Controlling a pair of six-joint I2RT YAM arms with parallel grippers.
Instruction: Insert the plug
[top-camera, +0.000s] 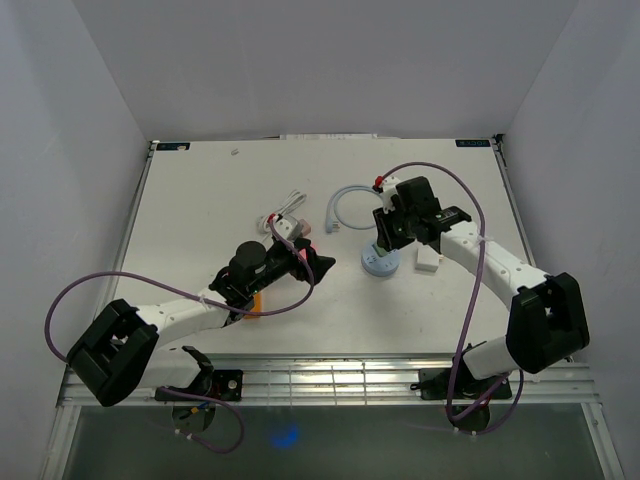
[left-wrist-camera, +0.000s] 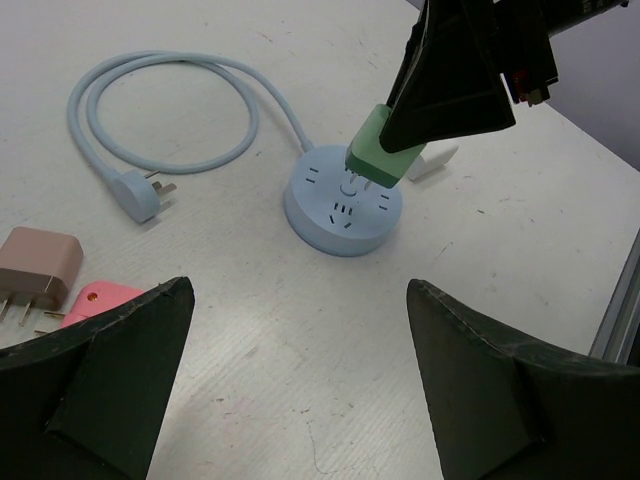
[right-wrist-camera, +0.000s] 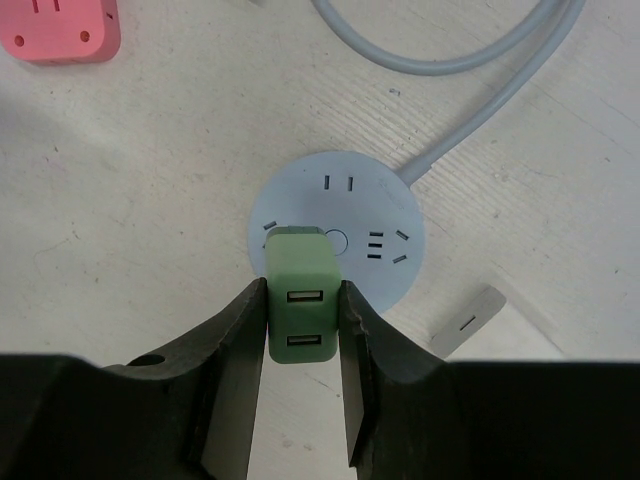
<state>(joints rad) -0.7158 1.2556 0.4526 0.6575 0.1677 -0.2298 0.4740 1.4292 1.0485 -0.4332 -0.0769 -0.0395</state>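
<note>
Right gripper (right-wrist-camera: 303, 290) clamped green USB charger (right-wrist-camera: 298, 268) onto round blue power strip (right-wrist-camera: 375, 195) near its middle; left gripper (left-wrist-camera: 300, 290) gaped empty nearby.

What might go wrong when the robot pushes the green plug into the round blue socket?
The green plug looks tilted in the right pincer, and its prongs are hidden, so they might miss the slots. Nothing holds the round blue socket. The left pincer is open and apart from it, so a hard push might slide it sideways.
</note>
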